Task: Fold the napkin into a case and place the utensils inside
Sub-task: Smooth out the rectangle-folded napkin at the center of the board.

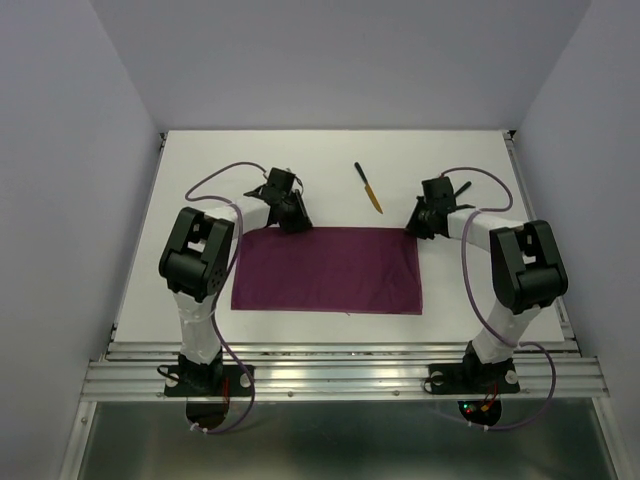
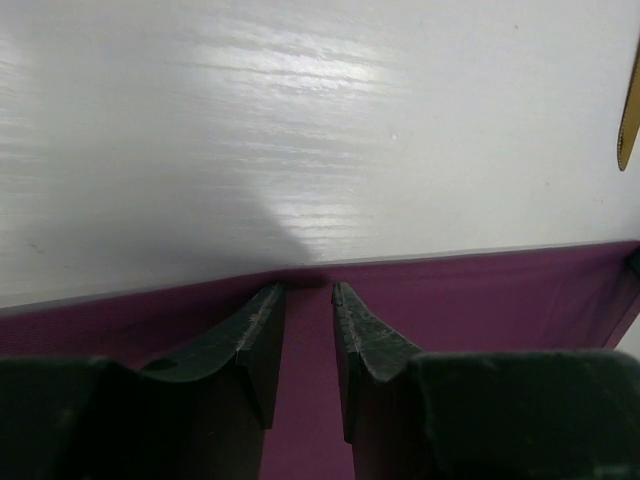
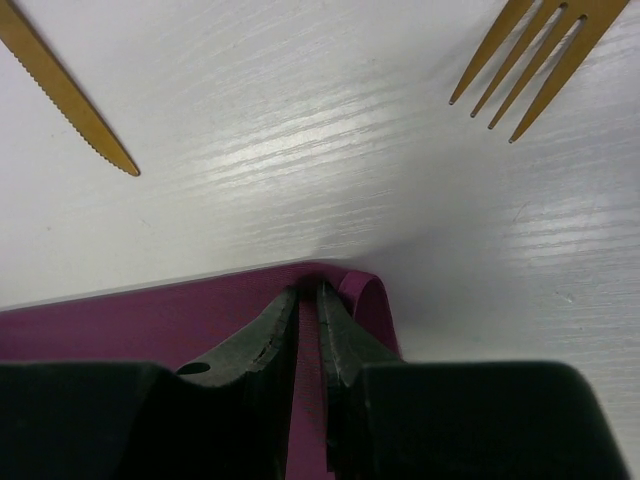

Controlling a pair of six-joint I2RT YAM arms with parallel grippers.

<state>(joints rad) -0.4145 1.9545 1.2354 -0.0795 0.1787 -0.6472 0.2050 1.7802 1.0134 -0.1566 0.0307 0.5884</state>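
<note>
The magenta napkin (image 1: pixel 325 270) lies flat as a wide rectangle in the middle of the white table. My left gripper (image 1: pixel 294 224) is on its far edge, left of centre. Its jaws (image 2: pixel 305 288) stand apart with flat cloth (image 2: pixel 480 300) showing between them. My right gripper (image 1: pixel 413 228) is at the far right corner, its jaws (image 3: pixel 308 290) nearly together on a strip of the napkin (image 3: pixel 120 320), and the corner curls up beside the right finger. The gold-bladed knife (image 1: pixel 368 188) lies beyond the napkin; its blade (image 3: pixel 65 95) and gold fork tines (image 3: pixel 530 60) show in the right wrist view.
White table (image 1: pixel 200 180) with grey walls on three sides. A metal rail (image 1: pixel 340 375) carrying both arm bases runs along the near edge. Purple cables loop off each arm. The knife tip (image 2: pixel 628 120) shows at the right edge of the left wrist view.
</note>
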